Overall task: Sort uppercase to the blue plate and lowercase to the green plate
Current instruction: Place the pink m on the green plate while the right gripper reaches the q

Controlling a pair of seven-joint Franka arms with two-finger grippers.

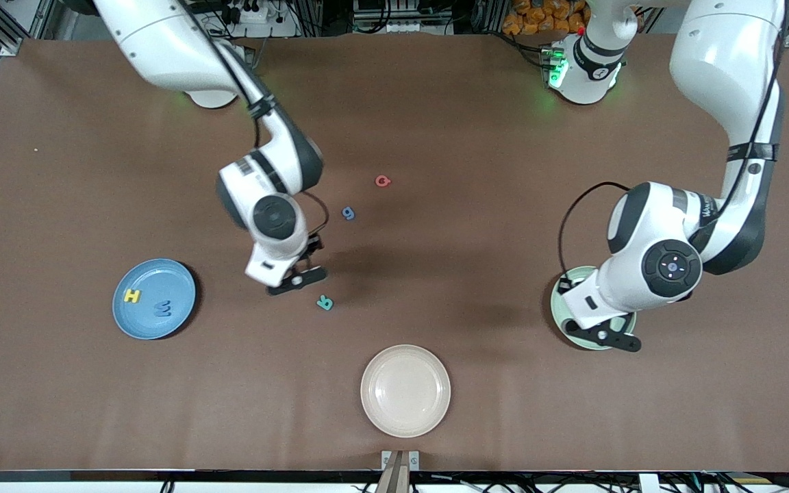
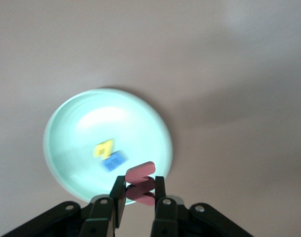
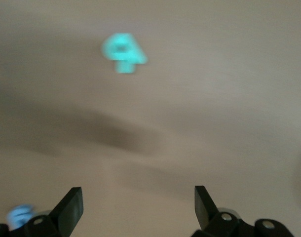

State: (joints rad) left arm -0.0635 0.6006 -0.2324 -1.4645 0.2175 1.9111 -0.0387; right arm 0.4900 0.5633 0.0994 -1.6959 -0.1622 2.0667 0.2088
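Left tool [image 2: 139, 195] is clenched on the red w [image 2: 140, 182], hanging over the green plate [image 2: 66, 148] at the left arm's end of the surface [image 1: 504, 226] — that plate already has the yellow n [image 2: 103, 148] and blue m [image 2: 114, 161] lying in it, just beside each other. Right tool [image 3: 138, 210] is released, fingers spread wide, up over bare surface near the teal R [image 1: 325, 302], which sits a bit nearer the front camera than the tool's fingers. Out from there, the blue g [image 1: 348, 213] and the red Q [image 1: 383, 181] lie loose mid-surface, farther from the front camera than the R. The blue plate [image 1: 154, 327] is toward the right arm's end and holds the yellow H [image 1: 132, 296] and blue W [image 1: 161, 308] side by side. A cream plate [image 1: 405, 390] sits closest to the front camera — roughly between the two arms' ends.
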